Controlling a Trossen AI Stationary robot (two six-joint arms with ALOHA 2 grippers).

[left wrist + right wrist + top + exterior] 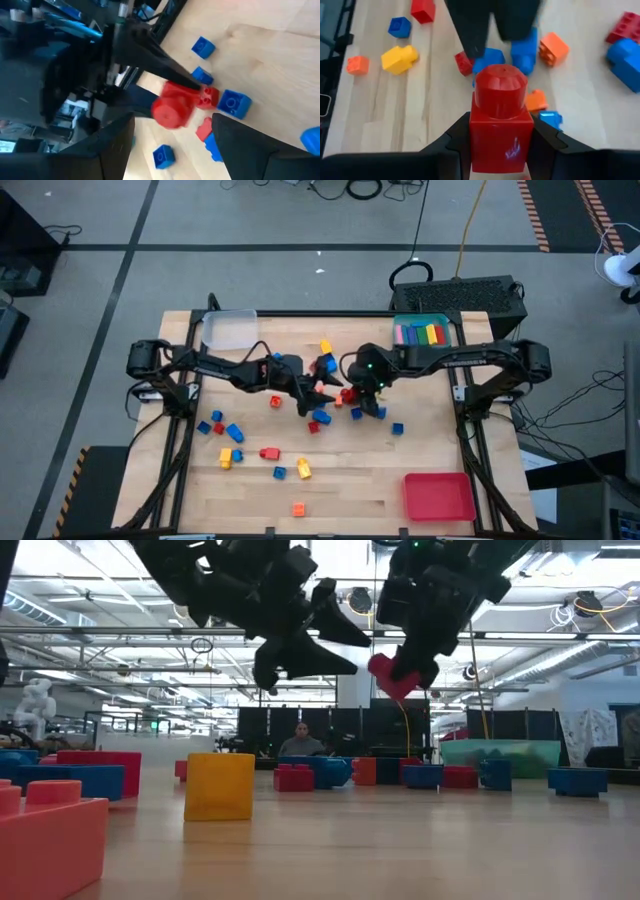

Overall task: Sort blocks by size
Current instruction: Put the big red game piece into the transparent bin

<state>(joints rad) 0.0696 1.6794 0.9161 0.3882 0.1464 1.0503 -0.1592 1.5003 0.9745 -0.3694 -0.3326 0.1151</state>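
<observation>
I have the right gripper (501, 145) pinching a red single-stud brick (501, 117), held up off the wooden table (350, 480) near its centre. My left gripper (322, 393) hovers at its 9 o'clock with fingers spread and empty. Loose blocks lie scattered below; a yellow cube (219, 785) stands in the low view's foreground

No readable text, label, brand, number or sign shows in any view.
</observation>
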